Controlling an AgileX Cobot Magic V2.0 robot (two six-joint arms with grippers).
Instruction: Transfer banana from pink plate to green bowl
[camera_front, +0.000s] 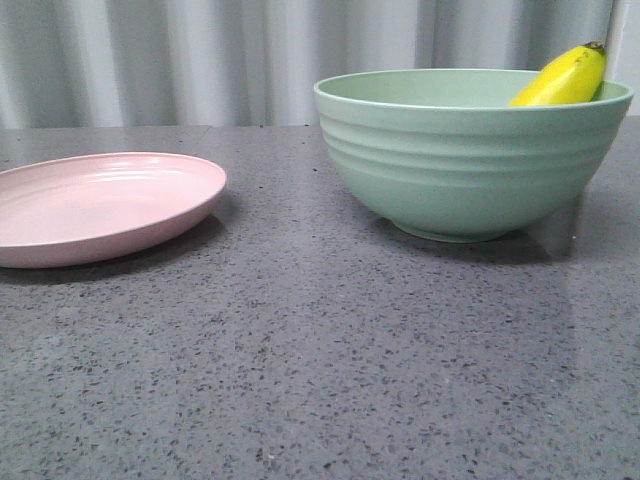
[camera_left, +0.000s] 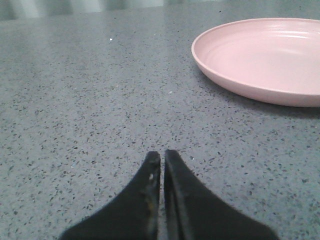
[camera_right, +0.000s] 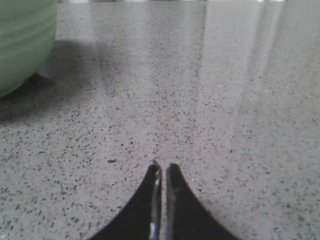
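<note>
1. Both arms sit low over the tabletop (camera_front: 300, 380); the left gripper (camera_left: 162, 156) and right gripper (camera_right: 163, 167) have jaws pressed together, holding nothing.
2. The plate (camera_front: 100, 205), at nine o'clock, lies bare.
3. The banana (camera_front: 565, 80) leans inside the bowl (camera_front: 470, 150) at two o'clock, so the transfer looks finished.

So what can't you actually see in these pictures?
- Most of the banana: front view, hidden behind the bowl's wall; only one end shows.
- The bowl's inside: front view, camera too low.
- The plate's left part: cut off by the front view's edge.
- Both arms: absent from the front view; only the closed left gripper and right gripper show, in the wrist views.
</note>
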